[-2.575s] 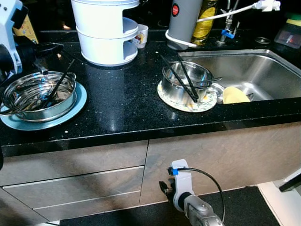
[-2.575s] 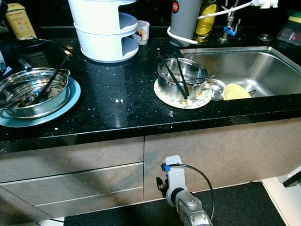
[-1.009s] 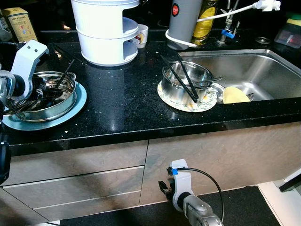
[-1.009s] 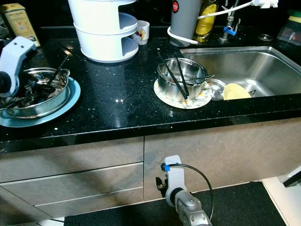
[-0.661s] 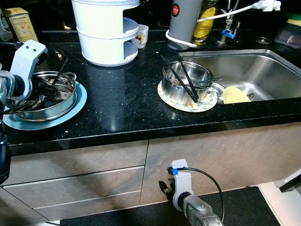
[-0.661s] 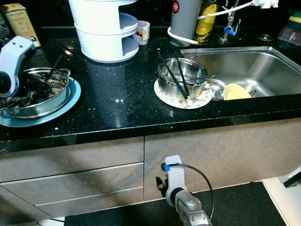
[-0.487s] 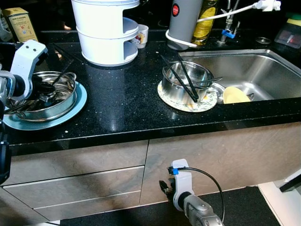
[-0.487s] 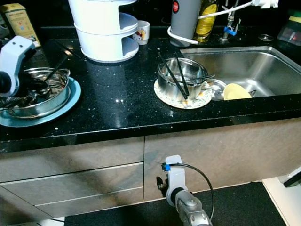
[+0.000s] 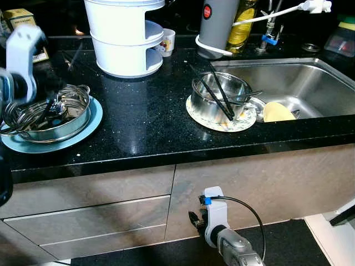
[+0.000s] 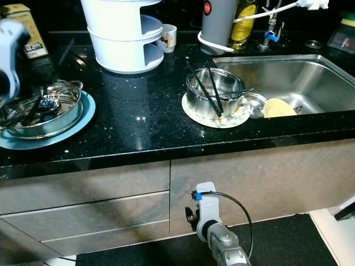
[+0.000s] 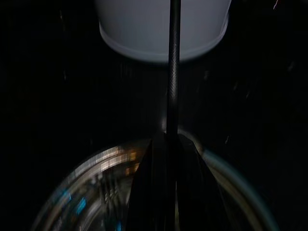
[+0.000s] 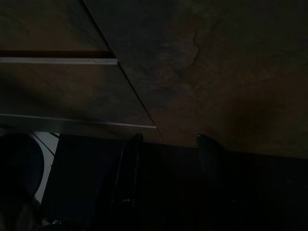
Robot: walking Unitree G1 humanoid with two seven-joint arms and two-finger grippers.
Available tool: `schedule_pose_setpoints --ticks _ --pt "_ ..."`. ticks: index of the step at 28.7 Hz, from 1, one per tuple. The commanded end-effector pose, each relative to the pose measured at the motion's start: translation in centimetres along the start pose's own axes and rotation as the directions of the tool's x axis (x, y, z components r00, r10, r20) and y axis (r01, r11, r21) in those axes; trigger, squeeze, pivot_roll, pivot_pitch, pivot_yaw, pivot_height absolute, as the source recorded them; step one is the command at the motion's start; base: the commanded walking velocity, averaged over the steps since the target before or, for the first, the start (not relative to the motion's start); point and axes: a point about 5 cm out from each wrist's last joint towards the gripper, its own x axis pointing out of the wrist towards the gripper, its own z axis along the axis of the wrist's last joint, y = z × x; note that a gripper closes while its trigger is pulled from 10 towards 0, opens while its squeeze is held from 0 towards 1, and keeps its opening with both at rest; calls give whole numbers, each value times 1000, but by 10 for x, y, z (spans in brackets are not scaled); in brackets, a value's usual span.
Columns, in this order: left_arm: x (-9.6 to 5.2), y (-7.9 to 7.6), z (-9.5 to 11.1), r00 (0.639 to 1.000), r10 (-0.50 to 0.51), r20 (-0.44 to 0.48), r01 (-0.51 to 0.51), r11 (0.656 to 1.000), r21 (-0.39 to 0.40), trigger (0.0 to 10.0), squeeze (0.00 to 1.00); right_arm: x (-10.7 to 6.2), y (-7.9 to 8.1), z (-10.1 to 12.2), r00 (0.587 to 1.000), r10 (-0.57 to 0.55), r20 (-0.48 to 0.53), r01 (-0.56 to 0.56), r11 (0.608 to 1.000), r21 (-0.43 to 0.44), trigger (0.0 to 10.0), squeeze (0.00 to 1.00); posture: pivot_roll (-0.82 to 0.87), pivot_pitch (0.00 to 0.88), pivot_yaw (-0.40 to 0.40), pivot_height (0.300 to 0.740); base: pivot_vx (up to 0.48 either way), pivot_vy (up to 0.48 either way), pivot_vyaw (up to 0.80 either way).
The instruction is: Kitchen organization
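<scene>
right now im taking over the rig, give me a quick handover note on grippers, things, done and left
Left gripper: jaws shut on a black chopstick, raised over the steel bowl on the blue plate at the counter's left end.
Right gripper: jaws open, hanging idle low in front of the cabinet fronts.
Things: a second steel bowl with black chopsticks sits on a patterned plate beside the sink; a yellow dish lies in the sink; a white tiered rack stands behind.
Done: one chopstick gripped.
Left: place it, then sort the remaining utensils and dishes.
</scene>
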Motion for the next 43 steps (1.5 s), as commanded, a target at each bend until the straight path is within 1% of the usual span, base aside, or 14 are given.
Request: schedule_pose_setpoints --ticks 1,10,15,18,21,22,29,30,32,33,35,37,40,43 --pt "-9 6 10 999 -2 43 3 1000 -29 0 0 -1 -1 -8 999 -3 -34 4 1000 18 10000 0 -54 170 -18 740 0 0 0" --pt "-7 -2 18 993 -60 101 67 995 -72 0 0 -1 -1 -8 999 -1 -35 2 1000 16 10000 0 -54 170 -18 740 0 0 0" --pt "-7 -11 33 960 -152 234 186 974 -132 0 0 -1 -1 -8 999 -3 -35 3 1000 16 10000 0 -55 173 -19 740 0 0 0" --pt "-6 -28 49 855 -308 417 421 881 -214 0 0 -2 -2 -8 999 -4 -35 4 1000 18 10000 0 -51 173 -19 740 0 0 0" --pt "-3 -41 53 789 -373 488 532 812 -239 0 0 -2 -2 -8 999 -4 -35 5 1000 18 10000 0 -49 171 -21 740 0 0 0" --pt "2 -54 54 742 -418 524 599 765 -239 0 0 -2 -3 -8 999 -4 -36 5 1000 19 10000 0 -49 170 -25 740 0 0 0" --pt "15 -93 48 636 -473 610 708 672 -218 0 0 -2 -3 -8 999 -2 -44 2 1000 -2 10000 0 -70 163 -39 740 0 0 0" --pt "16 -104 41 605 -497 623 729 661 -180 0 0 -2 -3 -9 999 -3 -44 2 1000 -4 10000 0 -77 163 -41 740 0 0 0" --pt "11 -133 25 490 -578 652 817 566 -113 0 0 -2 -2 -9 999 -3 -45 2 1000 -5 10000 0 -83 166 -40 740 0 0 0" --pt "11 -133 25 490 -578 652 817 566 -113 0 0 -2 -2 -9 999 -3 -45 2 1000 -5 10000 0 -83 166 -40 740 0 0 0" --pt "0 -160 12 387 -642 662 879 474 -53 0 0 -3 -2 -10 999 -2 -45 2 1000 -3 10000 0 -83 165 -40 740 0 0 0" --pt "-11 -176 2 332 -672 663 911 410 -41 0 0 -3 0 -10 999 0 -46 0 1000 -2 10000 0 -86 168 -40 740 0 0 0" --pt "-18 -188 -15 356 -705 613 911 408 -61 0 0 -3 1 -11 999 1 -47 -1 1000 0 10000 0 -89 171 -42 740 0 0 0" --pt "-23 -205 -46 458 -756 467 879 462 -114 0 0 -3 2 -11 999 4 -49 -4 1000 -4 10000 0 -101 179 -50 740 0 0 0"
